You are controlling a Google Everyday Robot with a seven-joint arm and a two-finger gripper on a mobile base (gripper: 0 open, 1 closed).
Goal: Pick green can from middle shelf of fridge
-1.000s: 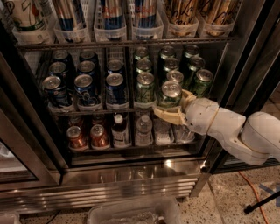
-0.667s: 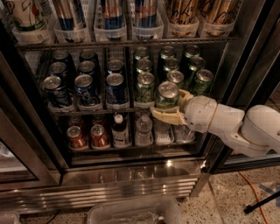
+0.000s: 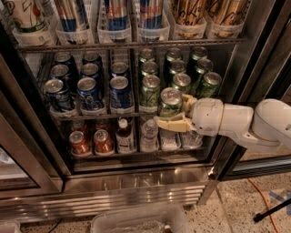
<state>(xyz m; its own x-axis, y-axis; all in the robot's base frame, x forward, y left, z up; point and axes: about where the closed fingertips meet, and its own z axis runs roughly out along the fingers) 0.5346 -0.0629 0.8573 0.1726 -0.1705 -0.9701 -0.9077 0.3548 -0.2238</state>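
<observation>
The fridge (image 3: 136, 193) stands open, and its middle shelf (image 3: 93, 114) carries blue cans on the left and green cans on the right. My gripper (image 3: 173, 111), on a white arm reaching in from the right, is shut on one green can (image 3: 169, 103). That can is upright at the shelf's front edge, forward of its row. One cream finger (image 3: 175, 124) runs under and in front of the can. The other finger (image 3: 188, 99) sits behind it. More green cans (image 3: 150, 88) stand just left and behind.
Blue cans (image 3: 120, 91) fill the left lanes. Tall slim cans (image 3: 116, 13) stand on the rack above, red cans (image 3: 103, 141) and bottles (image 3: 149, 134) below. A clear plastic bin (image 3: 136, 220) sits on the floor in front. The door frame (image 3: 236, 154) is right, beside an orange cable (image 3: 263, 200).
The gripper has drawn the green can a little left and down, out toward the front of the shelf and away from its row.
</observation>
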